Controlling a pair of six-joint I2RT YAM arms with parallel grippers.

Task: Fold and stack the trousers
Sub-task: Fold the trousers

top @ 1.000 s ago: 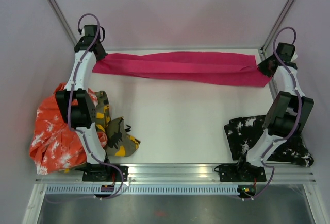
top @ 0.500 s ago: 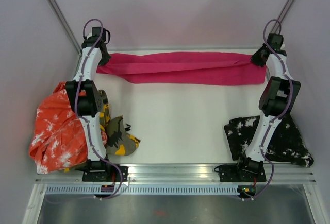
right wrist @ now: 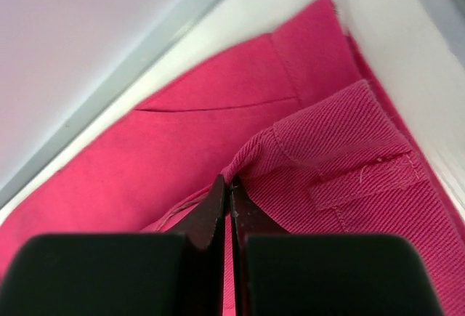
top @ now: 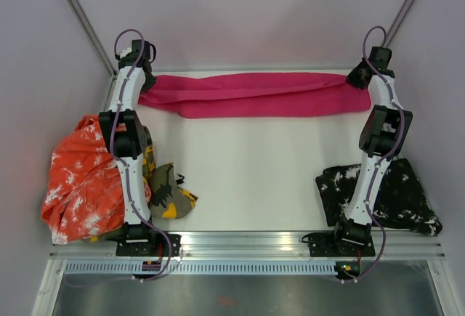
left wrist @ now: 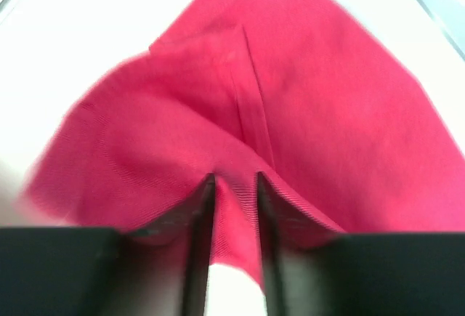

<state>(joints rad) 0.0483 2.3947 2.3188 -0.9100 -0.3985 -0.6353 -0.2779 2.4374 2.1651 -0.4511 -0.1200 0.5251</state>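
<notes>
The magenta-pink trousers (top: 254, 94) lie stretched in a long band across the back of the table (top: 247, 171). At their left end, my left gripper (top: 143, 78) (left wrist: 234, 181) has its jaws a little apart, with a fold of the pink cloth (left wrist: 240, 112) still lying between the fingers. My right gripper (top: 357, 78) (right wrist: 230, 181) is shut on the waistband edge of the same pair (right wrist: 341, 163) at the right end, close to the back right corner.
Orange-white mottled trousers (top: 83, 181) are heaped at the left edge, with a camouflage pair (top: 167, 192) beside them. A black white-splattered pair (top: 399, 196) lies at the front right. The back rail (right wrist: 145, 54) and side walls are close to both grippers.
The right arm reached a little further back, the pink trousers staying near the rear rail. The left jaws, shut before, have parted slightly; the right stays shut on the cloth.
</notes>
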